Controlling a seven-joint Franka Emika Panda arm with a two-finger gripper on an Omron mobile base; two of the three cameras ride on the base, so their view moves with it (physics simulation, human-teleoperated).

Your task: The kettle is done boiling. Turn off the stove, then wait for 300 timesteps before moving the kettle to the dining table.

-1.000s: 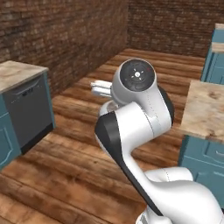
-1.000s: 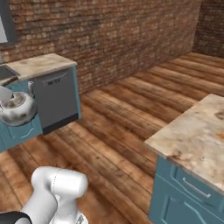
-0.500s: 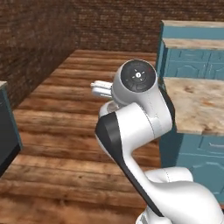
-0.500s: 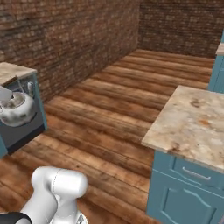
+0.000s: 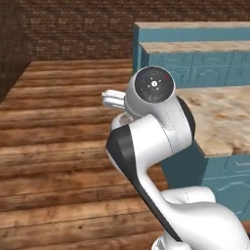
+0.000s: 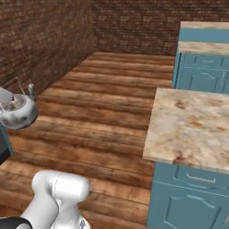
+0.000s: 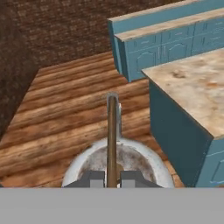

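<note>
The whole scene has swung since a second ago: in both base views the dark appliance front that stood at the left has all but slid out of frame, and teal cabinets now fill the upper right. That is the base turning, not the things moving.

The kettle (image 6: 18, 112) stays at the left edge of the right base view, hanging over the wooden floor (image 6: 103, 107) just as it did in the earlier pictures. In the hand view the kettle's handle (image 7: 112, 131) runs straight up from the bottom centre, with the gripper (image 7: 112, 178) closed on it, one fingertip (image 7: 93, 178) on each side and the rounded silver body below. So the kettle is being carried, clear of any surface.

A beige marbled top on a teal base (image 6: 192, 127) now sits at the right of the right base view, and at the right of the hand view (image 7: 192, 83) and the left base view (image 5: 219, 122). It has drawer fronts, so I cannot say it is the dining table. Judging from this, the carrying step is under way and the kettle is not yet set down.
</note>
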